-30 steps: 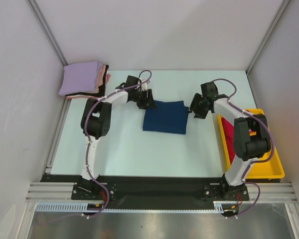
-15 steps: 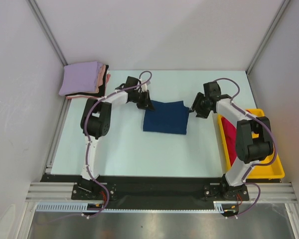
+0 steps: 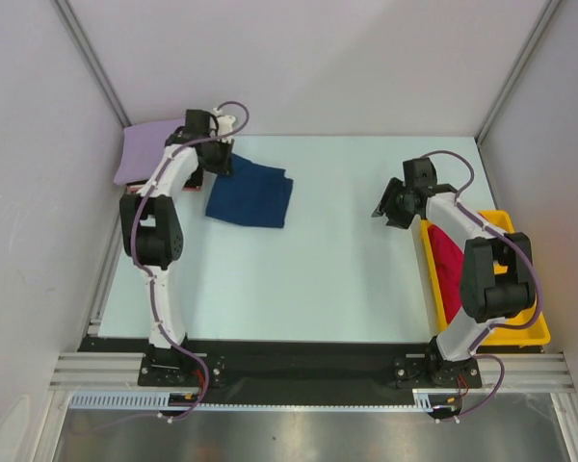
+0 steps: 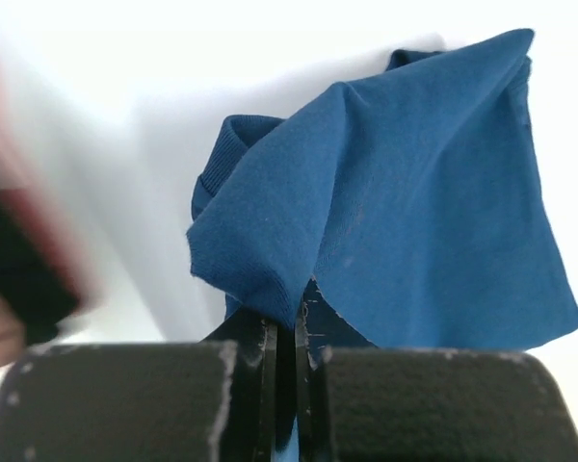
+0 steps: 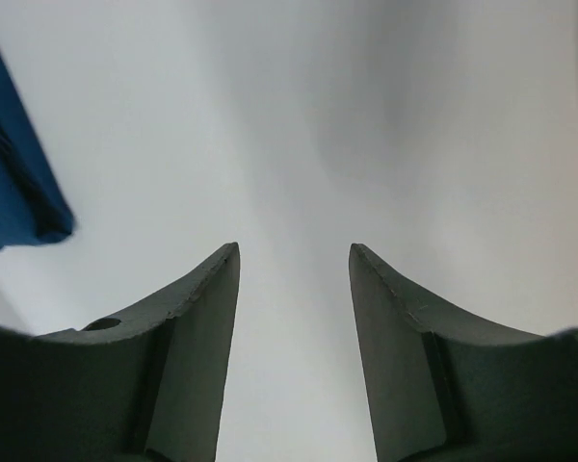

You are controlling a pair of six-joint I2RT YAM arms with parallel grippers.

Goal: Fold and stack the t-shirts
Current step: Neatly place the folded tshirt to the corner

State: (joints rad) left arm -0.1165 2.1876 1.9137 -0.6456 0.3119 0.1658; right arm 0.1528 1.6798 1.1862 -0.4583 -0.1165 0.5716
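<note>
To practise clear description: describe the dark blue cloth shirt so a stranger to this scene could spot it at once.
Look to the far left corner of the pale table, where a stack of folded shirts topped in lavender sits. Right of it lies the navy blue folded t-shirt, the only blue cloth, one corner pinched in the left hand.

the left arm (image 3: 170, 173) hid part of the stack (image 3: 140, 154), mostly lavender showing. the right arm (image 3: 491, 277) covered part of the crimson shirt (image 3: 447, 258). a red-and-black blur (image 4: 19, 279) filled the left wrist view's left edge; the right wrist view's edge cut off the navy shirt (image 5: 10, 183).
</note>
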